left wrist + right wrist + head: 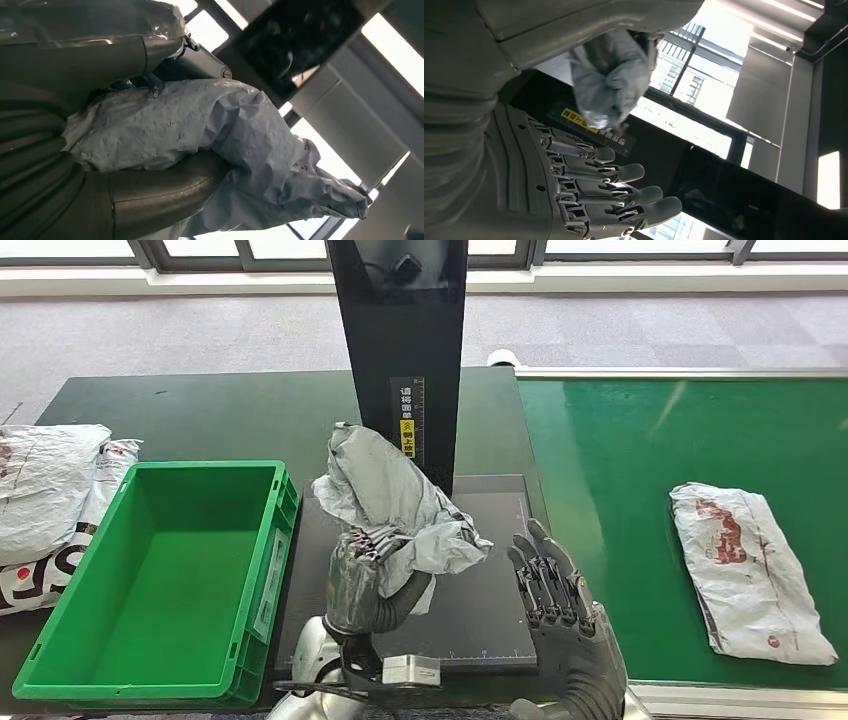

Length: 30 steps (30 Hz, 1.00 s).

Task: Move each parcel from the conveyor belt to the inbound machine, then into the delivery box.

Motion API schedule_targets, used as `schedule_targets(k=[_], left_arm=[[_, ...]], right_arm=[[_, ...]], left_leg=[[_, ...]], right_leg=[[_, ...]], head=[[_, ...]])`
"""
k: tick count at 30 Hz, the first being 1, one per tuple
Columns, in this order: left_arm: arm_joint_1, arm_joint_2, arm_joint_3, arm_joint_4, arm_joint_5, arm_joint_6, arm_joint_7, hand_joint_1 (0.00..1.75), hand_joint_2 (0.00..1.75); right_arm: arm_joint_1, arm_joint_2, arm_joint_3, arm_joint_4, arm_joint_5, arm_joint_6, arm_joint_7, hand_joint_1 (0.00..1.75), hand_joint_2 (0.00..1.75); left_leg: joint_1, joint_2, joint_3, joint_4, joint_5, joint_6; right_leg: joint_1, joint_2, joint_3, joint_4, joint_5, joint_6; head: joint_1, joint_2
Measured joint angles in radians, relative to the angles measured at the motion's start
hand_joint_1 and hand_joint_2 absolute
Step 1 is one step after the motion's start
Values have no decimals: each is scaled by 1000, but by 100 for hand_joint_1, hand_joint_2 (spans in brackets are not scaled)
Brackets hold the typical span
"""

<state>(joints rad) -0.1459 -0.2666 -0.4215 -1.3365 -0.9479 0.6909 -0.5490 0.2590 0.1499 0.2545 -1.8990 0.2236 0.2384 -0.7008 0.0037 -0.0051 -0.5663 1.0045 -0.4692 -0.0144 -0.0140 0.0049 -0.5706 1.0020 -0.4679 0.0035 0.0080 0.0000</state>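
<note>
The left hand (372, 575) has its fingers closed around a crumpled grey parcel (392, 505) and holds it up above the dark platform of the inbound machine (490, 615). In the left wrist view the thick thumb (165, 187) presses on the wrinkled parcel from one side, and the bag sticks out far past the hand. The right hand (555, 605) is just to the right of it, over the near right part of the same platform. Its fingers (624, 192) are stretched out and a little apart, and it holds nothing.

Behind the held parcel stands the black upright column (400, 350) of the machine, with a yellow label (407, 430) on its front. To the left of the platform, touching its edge, is the green delivery box (255, 570). Beyond the box at the far left side, several white parcels (50, 490) lie in a pile on the dark table (200, 410). To the right of the machine is the green conveyor belt (620, 440), and one more white parcel with red marks (745, 565) lies flat on it, well apart from the right hand.
</note>
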Motion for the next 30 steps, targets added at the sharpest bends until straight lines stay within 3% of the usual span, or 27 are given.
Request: schedule_targets(k=[3, 9, 15, 18, 22, 30], left_arm=[[32, 1, 32, -102, 5, 6, -62, 175, 175], [80, 1, 88, -266, 27, 7, -103, 175, 175], [139, -3, 211, -466, 221, 7, -105, 175, 175], [158, -10, 316, -480, 327, 8, -105, 175, 175], [171, -19, 425, -444, 347, 8, -103, 175, 175], [180, -25, 511, -406, 346, 8, -99, 175, 175]], right_arm=[[-1, 0, 0, 0, -1, 2, 0, 0, 175], [-4, 0, 0, 1, -7, 4, 0, 0, 175], [-22, -1, 0, 10, -12, 16, 0, 0, 175], [-30, -1, 0, 18, -10, 18, 0, 0, 175], [-33, 0, 0, 27, -1, 18, 0, 0, 175], [-34, 0, 0, 36, 1, 18, 0, 0, 175]], left_leg=[[0, 0, 0, 0, 0, 0], [0, 0, 0, 0, 0, 0], [0, 0, 0, 0, 0, 0], [0, 0, 0, 0, 0, 0], [0, 0, 0, 0, 0, -1], [0, 0, 0, 0, 0, -1]], right_leg=[[0, 0, 0, 0, 0, 0], [0, -1, 0, 0, 0, 0], [1, -1, 0, 0, 0, -1], [1, -1, 0, 0, -1, -1], [1, 0, 0, 0, -1, -1], [0, 0, -1, 0, -1, -1]], head=[[0, 0], [0, 0], [0, 0], [0, 0], [0, 0], [0, 0]])
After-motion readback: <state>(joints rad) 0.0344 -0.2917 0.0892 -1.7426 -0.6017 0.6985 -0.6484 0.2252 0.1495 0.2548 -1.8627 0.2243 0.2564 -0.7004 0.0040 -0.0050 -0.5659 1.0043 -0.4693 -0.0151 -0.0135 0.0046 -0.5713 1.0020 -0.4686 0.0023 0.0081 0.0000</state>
